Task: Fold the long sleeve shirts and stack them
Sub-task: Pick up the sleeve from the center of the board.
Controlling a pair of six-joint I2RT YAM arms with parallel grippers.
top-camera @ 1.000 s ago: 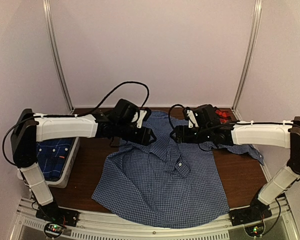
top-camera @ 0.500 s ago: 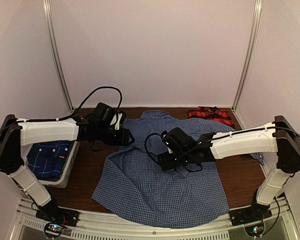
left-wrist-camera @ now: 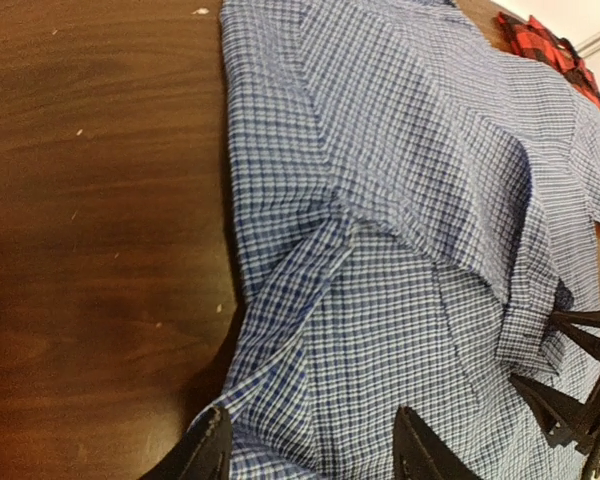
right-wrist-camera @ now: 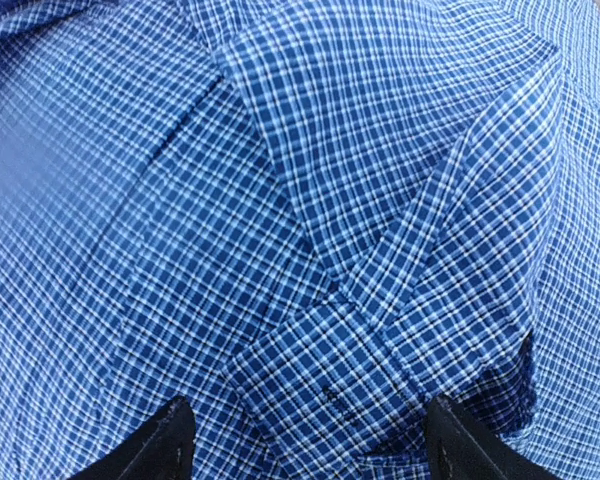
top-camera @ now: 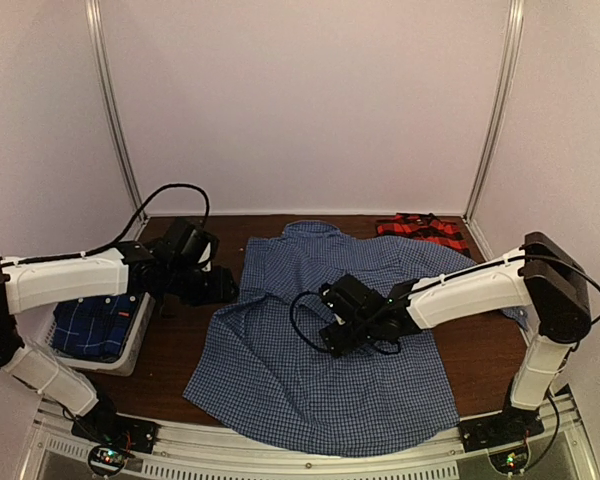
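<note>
Three shirts in view: blue gingham shirt spread flat mid-frame on the brown surface, red-and-black plaid shirt bunched upper right, dark blue plaid shirt in a white bin at left. Left gripper open, empty, at the gingham's left edge. Right gripper open wide, low over a cloth fold at centre, nothing pinched

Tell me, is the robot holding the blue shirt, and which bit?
No, nothing is held. The left gripper and right gripper both stand open over the blue checked shirt, no cloth pinched between them.
</note>
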